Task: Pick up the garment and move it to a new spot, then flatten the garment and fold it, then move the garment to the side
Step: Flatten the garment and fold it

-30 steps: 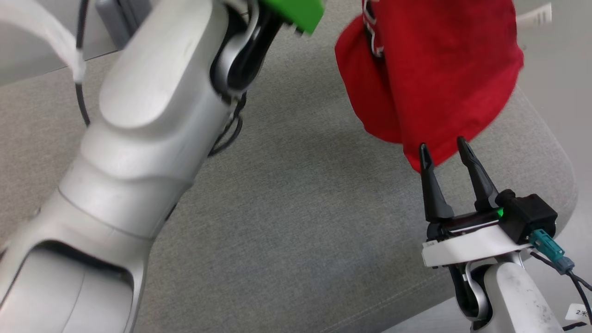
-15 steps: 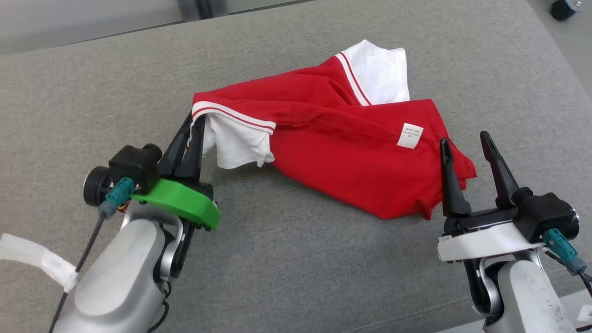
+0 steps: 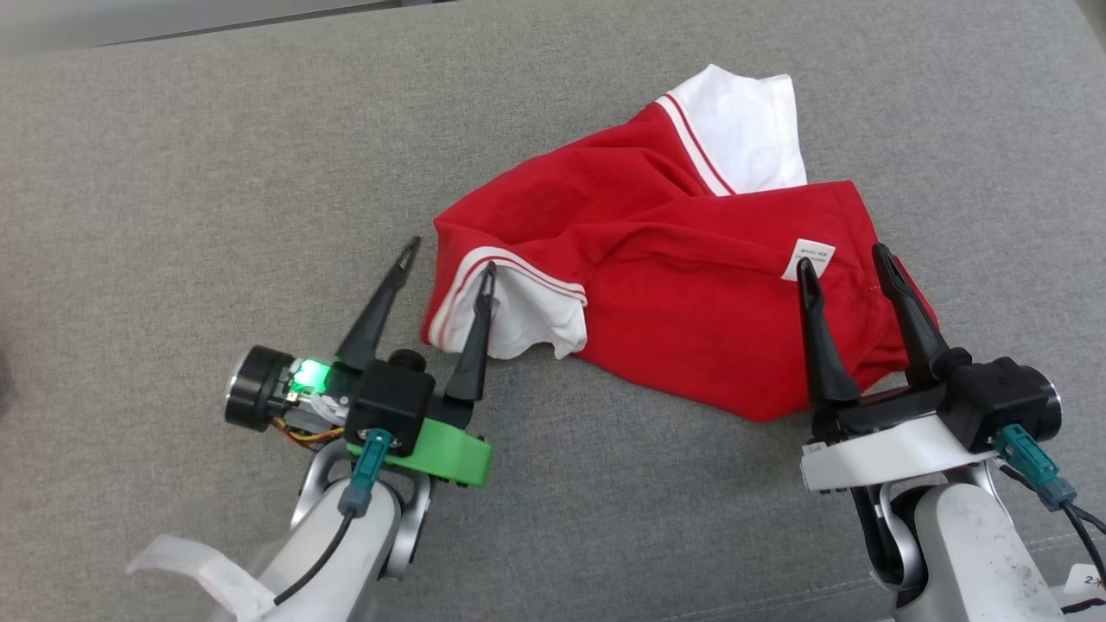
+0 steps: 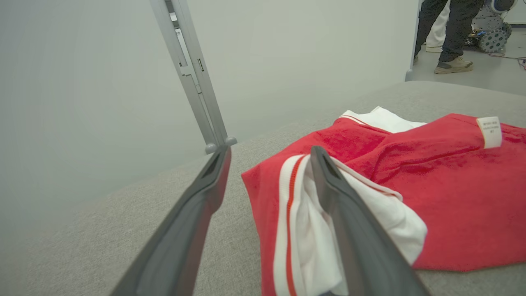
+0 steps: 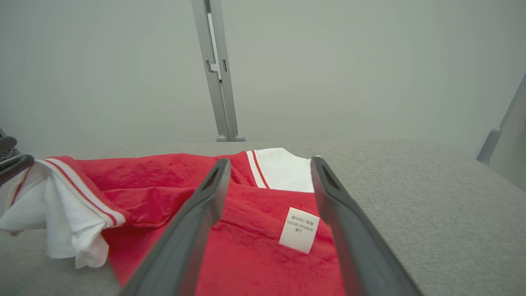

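Observation:
The garment point(image 3: 683, 285) is a red shirt with white sleeves and a white label, lying crumpled on the grey cushion point(image 3: 216, 173). My left gripper point(image 3: 449, 257) stands open at the shirt's left edge, its right finger over the striped white sleeve point(image 3: 518, 320), nothing gripped. In the left wrist view the garment point(image 4: 431, 181) lies to the right of the open fingers point(image 4: 197, 213). My right gripper point(image 3: 842, 263) is open above the shirt's right end, near the label point(image 3: 810, 257). In the right wrist view the garment point(image 5: 254, 230) and its label point(image 5: 299, 229) show between the spread fingers.
A grey metal post point(image 5: 218, 70) stands against the pale wall behind the cushion. A person's legs and shoes point(image 4: 448, 37) show on the floor at the far right of the left wrist view, beside a wheeled machine point(image 4: 493, 24). The cushion's right edge point(image 3: 1071, 536) runs near my right arm.
The left gripper, shut on the shirt's left sleeve edge half a second ago, has opened and let it go. The garment, earlier hanging in the air, now lies on the cushion. The head camera moved.

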